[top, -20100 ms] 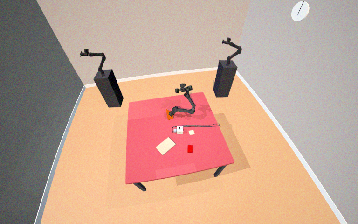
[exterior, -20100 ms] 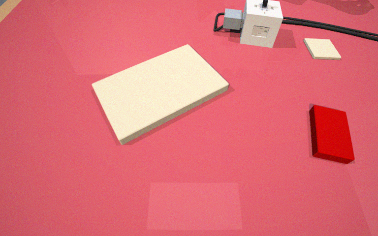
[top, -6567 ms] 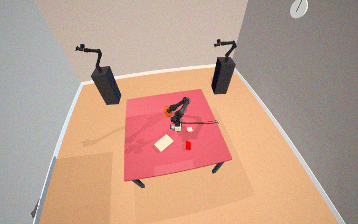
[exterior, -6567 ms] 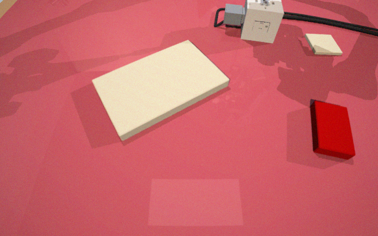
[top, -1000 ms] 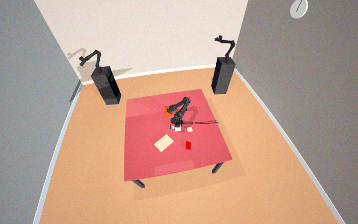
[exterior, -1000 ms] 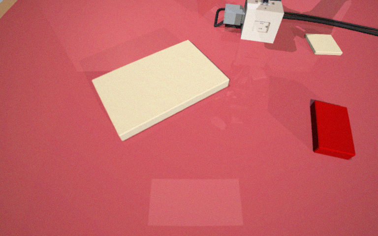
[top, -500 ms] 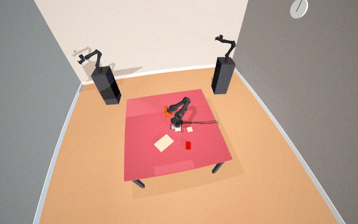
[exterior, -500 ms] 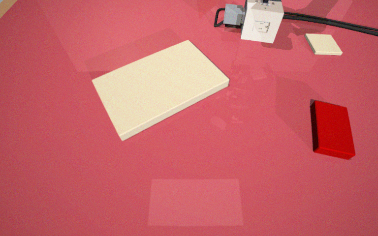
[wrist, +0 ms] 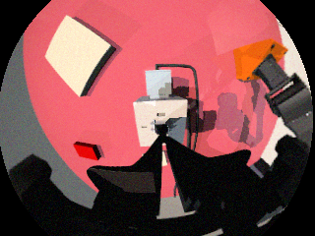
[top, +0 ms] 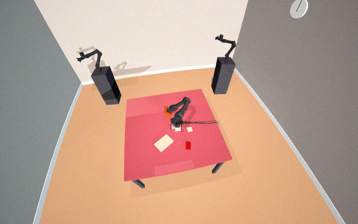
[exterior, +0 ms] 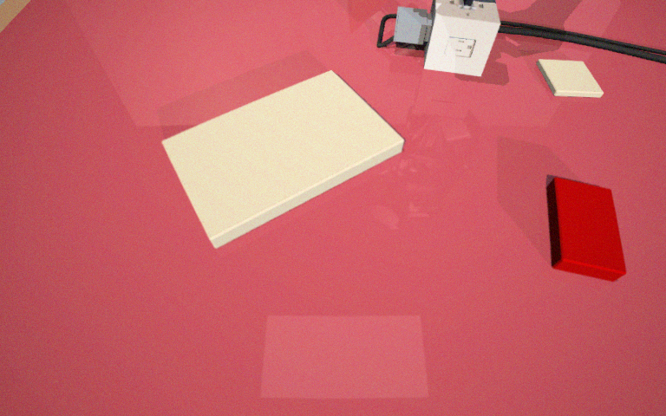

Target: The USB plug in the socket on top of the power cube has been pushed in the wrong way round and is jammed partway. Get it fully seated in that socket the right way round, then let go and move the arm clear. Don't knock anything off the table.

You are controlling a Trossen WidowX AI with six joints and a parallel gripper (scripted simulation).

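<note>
The white power cube (top: 177,129) (exterior: 439,58) (wrist: 143,110) stands upright on the red-pink table, with sockets on its top and on the face toward the exterior camera. My gripper (wrist: 163,140) points down at the cube's top and is shut on the dark USB plug (wrist: 160,129), which sits over the top socket. In the exterior view only a dark bit with a pale metallic part shows at the top edge of the frame. The fingertips hide most of the plug, so its depth and which way round it is cannot be told.
A grey adapter (top: 172,127) (exterior: 412,25) (wrist: 157,84) sticks out of the cube's side, with a black cable (exterior: 579,36) (wrist: 197,98). A large cream slab (top: 163,143) (exterior: 284,152) (wrist: 79,54), small cream tile (top: 189,129) (exterior: 571,78), red block (top: 188,145) (exterior: 584,225) (wrist: 87,150) and orange piece (wrist: 246,59) lie around.
</note>
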